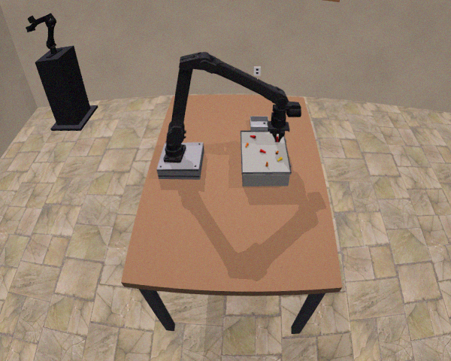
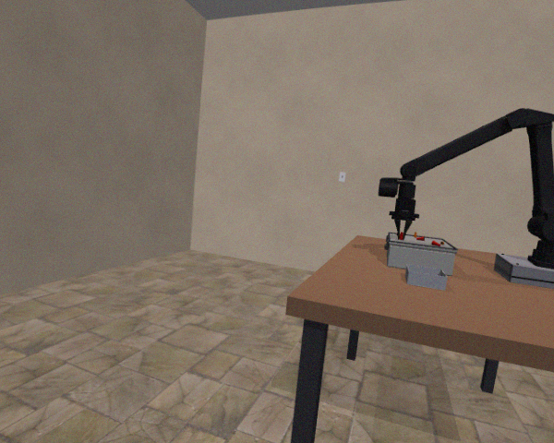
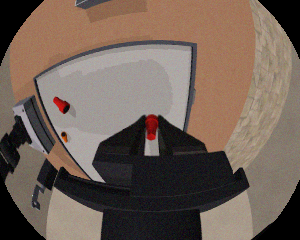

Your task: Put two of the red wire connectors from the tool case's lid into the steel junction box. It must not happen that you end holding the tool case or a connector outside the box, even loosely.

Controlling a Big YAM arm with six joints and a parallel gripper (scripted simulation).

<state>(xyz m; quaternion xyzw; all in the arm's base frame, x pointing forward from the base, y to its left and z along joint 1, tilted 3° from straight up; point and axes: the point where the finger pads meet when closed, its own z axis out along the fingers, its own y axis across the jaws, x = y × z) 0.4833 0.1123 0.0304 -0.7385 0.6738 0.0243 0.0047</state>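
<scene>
You had the gripper (image 1: 276, 136) pointing straight down over the upper right corner of the tool case's lid (image 1: 256, 165), its fingers clamped on one red wire connector (image 3: 152, 126) — in the wrist view the red piece sat pinched between the two dark fingertips at the centre of the frame. Two more red connectors (image 1: 252, 136) lay on the grey lid toward its upper left and middle, with a few orange ones and a yellow connector (image 1: 279, 159) scattered near them. The steel junction box (image 1: 258, 122) stood on the table (image 1: 233, 248) just above the case in the top view, beside the arm's wrist — nothing red was visible inside it.
</scene>
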